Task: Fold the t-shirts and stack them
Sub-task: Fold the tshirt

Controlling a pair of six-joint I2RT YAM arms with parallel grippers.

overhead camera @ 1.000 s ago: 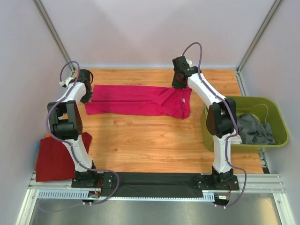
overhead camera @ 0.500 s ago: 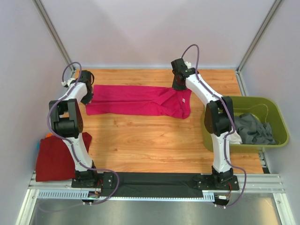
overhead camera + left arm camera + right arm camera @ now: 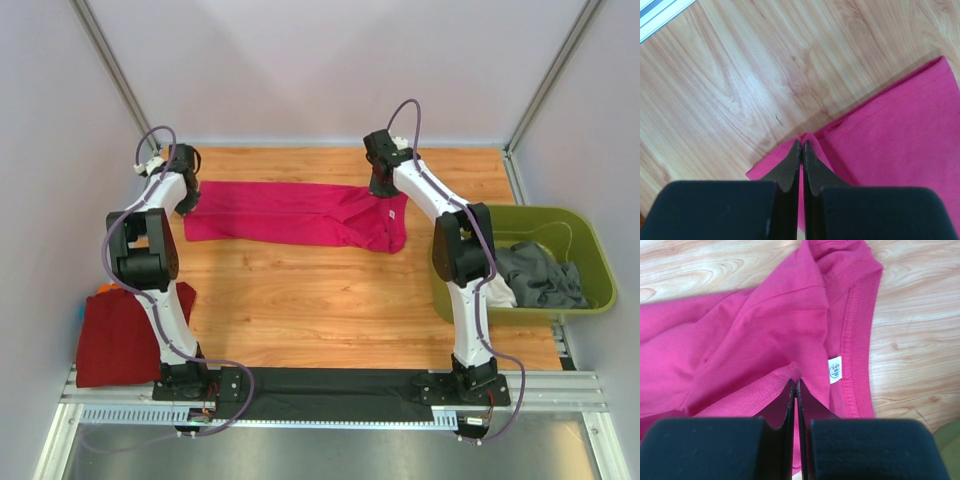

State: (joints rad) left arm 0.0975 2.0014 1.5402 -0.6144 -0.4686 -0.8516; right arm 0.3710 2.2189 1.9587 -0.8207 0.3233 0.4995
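A bright magenta-pink t-shirt [image 3: 290, 215] lies folded into a long strip across the far part of the wooden table. My left gripper [image 3: 188, 205] is shut on its left corner, and the left wrist view shows pink cloth [image 3: 900, 135] pinched between the closed tips [image 3: 802, 143]. My right gripper [image 3: 380, 190] is shut on a sleeve hem near the collar. The right wrist view shows the hem [image 3: 765, 390] at the closed tips [image 3: 796, 381], beside the white label [image 3: 835, 369]. A dark red t-shirt [image 3: 120, 335] lies folded at the near left.
An olive-green bin [image 3: 590, 270] stands at the right with a grey shirt [image 3: 540, 275] and some white cloth in it. Bare wood [image 3: 320, 300] lies in front of the pink shirt. A black mat [image 3: 330, 392] runs between the arm bases.
The left gripper has shifted slightly toward the far edge, the right one downward and slightly rightward. The pink shirt's right end has been drawn flatter and its raised flap has smoothed.
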